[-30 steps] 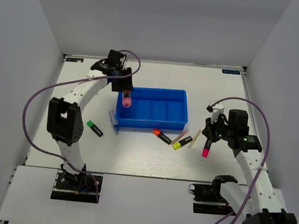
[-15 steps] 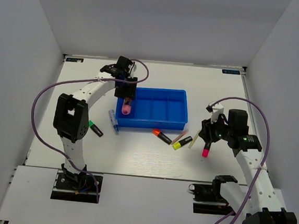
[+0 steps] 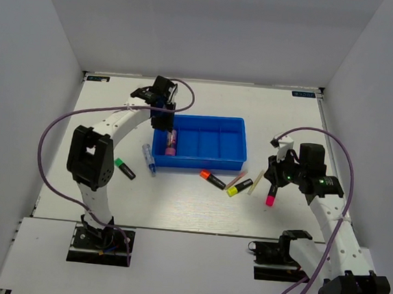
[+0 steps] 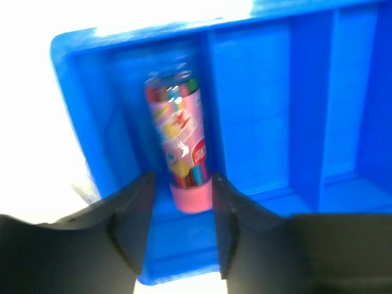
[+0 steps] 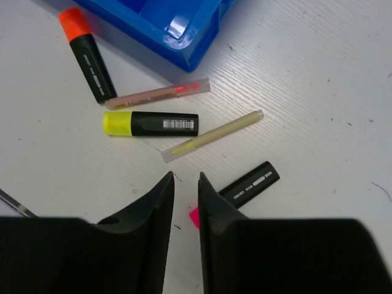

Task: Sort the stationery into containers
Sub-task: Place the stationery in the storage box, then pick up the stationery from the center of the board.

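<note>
The pink tube (image 4: 177, 135) lies flat in the leftmost compartment of the blue tray (image 4: 67, 92), also in the top view (image 3: 171, 143). My left gripper (image 4: 182, 184) is open just above the tube's near end, at the tray's (image 3: 242, 141) left end (image 3: 164, 120), holding nothing. My right gripper (image 5: 185, 177) hovers with a narrow gap, empty, over the table (image 3: 274, 176). A black marker with a pink end (image 5: 251, 184) lies beside its right finger. The yellow-ended marker (image 5: 150, 123), the orange-ended marker (image 5: 87, 55) and two thin pale sticks (image 5: 211, 136) lie in front of the tray.
A green-ended marker (image 3: 124, 167) and a clear-blue tube (image 3: 148, 159) lie on the table left of the tray. The tray's other compartments show nothing in them. White walls close in the table on three sides.
My left gripper brought the pink tube down into the tray's left compartment and let it go; the tube now lies flat. The right arm has not moved.
</note>
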